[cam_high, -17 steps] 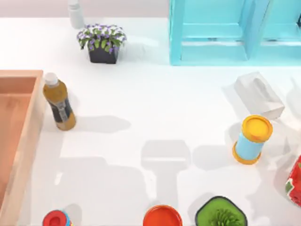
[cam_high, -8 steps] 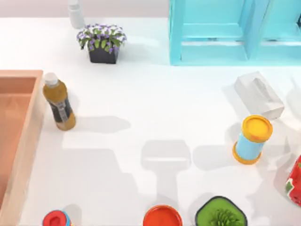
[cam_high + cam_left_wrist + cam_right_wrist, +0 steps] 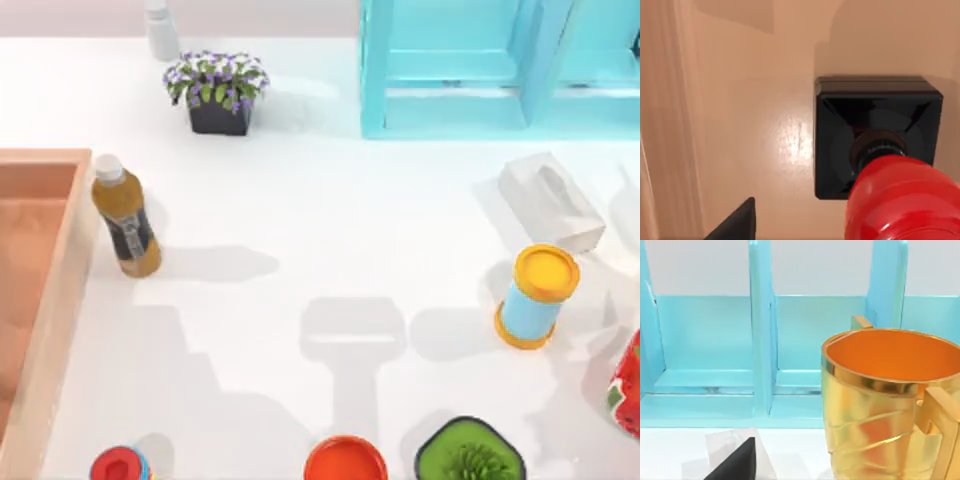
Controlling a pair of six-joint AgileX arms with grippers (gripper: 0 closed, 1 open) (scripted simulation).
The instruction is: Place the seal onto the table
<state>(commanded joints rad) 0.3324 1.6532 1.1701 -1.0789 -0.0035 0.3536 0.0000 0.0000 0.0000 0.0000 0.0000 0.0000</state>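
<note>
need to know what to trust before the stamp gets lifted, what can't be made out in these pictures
- Left gripper fingers: the left wrist view cuts them off; one dark tip shows beside the seal, so open or shut is unclear.
- Tray: the top view's left edge cuts it off.
- Gold cup: the right wrist view's edge cuts off its base and handle.
- Red-capped can and orange lid: cropped by the top view's bottom edge.
</note>
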